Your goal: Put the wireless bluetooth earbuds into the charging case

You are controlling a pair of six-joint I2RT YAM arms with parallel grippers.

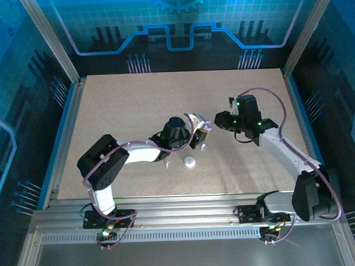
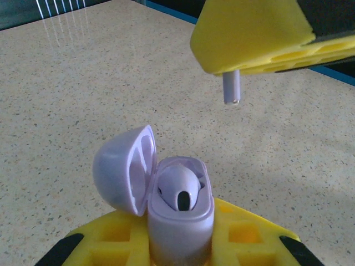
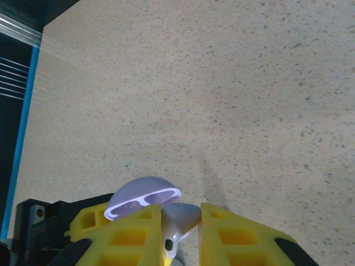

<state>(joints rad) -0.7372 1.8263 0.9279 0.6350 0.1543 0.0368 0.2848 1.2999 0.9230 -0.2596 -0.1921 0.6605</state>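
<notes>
Up close, the left wrist view has the left gripper (image 2: 180, 241) pinching the pale purple charging case (image 2: 180, 221) between its yellow fingers (image 2: 111, 241). The case stands upright, with its lid (image 2: 122, 169) swung open to the left. A seated earbud (image 2: 178, 185) rests in one well. Above and to the right, apart from the case, the right gripper (image 2: 260, 39) hangs with the stem of a purple earbud (image 2: 232, 88) poking down out of it.

The right wrist view gives the other side of that grip. The right gripper (image 3: 180, 235) is closed on the purple earbud (image 3: 176, 221), whose rounded head sits between the yellow fingers (image 3: 238, 238); the left wrist view has that head tucked inside them. Just above and to the left lies the open lid (image 3: 143, 197), its rim a bright oval.

The overhead view adds the wider layout. The left gripper (image 1: 199, 134) and right gripper (image 1: 222, 121) face each other above the middle of the table (image 1: 135, 99). Nearer the arm bases a round white puck (image 1: 189, 162) lies on the surface, and a tiny white earbud (image 1: 167, 164) lies to its left, not touching it.

The table is speckled beige with a blue rim, and an aluminium rail (image 1: 180, 217) runs along its near edge. Beyond it stand metal frame posts (image 1: 52, 41) and blue wall panels (image 1: 173, 16) printed with a circuit pattern.
</notes>
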